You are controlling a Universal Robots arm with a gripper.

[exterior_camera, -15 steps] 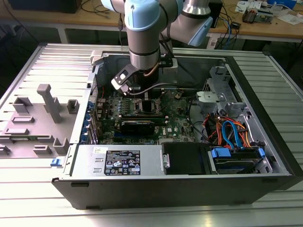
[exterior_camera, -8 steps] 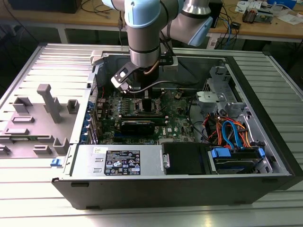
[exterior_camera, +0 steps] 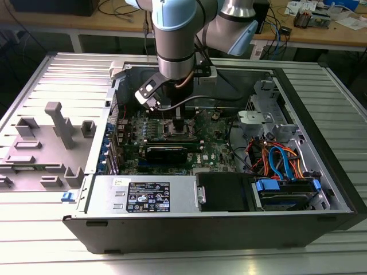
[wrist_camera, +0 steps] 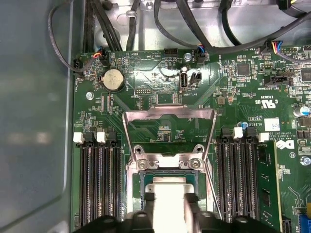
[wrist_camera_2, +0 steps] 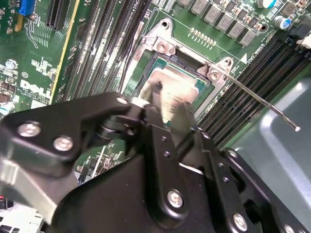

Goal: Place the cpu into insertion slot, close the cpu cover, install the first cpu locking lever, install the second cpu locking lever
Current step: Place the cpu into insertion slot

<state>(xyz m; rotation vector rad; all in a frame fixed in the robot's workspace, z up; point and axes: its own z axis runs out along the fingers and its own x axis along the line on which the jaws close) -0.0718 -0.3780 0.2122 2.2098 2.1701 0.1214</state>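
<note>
The arm is reaching down into the open computer case (exterior_camera: 218, 235), which is lying on the ribbed metal bench (exterior_camera: 63, 74). The gripper (exterior_camera: 179, 121) is hanging over the motherboard (exterior_camera: 215, 150) near the middle of the exterior view.

In both wrist views the jaws are standing narrow, closing on opposite edges of the cpu (wrist_camera: 170, 190) (wrist_camera_2: 181, 87), with one fingertip (wrist_camera: 148, 200) on each side. The cpu is sitting level within the frame of the insertion slot (wrist_camera: 143, 180) (wrist_camera_2: 167, 60); whether it is fully seated or just above the contacts, I cannot tell.

The cpu cover (wrist_camera: 168, 114) is standing open, swung back from the slot on its hinge, with green board showing through its window. A thin locking lever (wrist_camera_2: 257, 100) (wrist_camera: 213, 190) is sticking out unlatched beside the slot, over the black memory slots (wrist_camera: 238, 179).

At the exterior view's left, grey moulded fixtures (exterior_camera: 57, 123) are standing on the bench, right beside the case.
</note>
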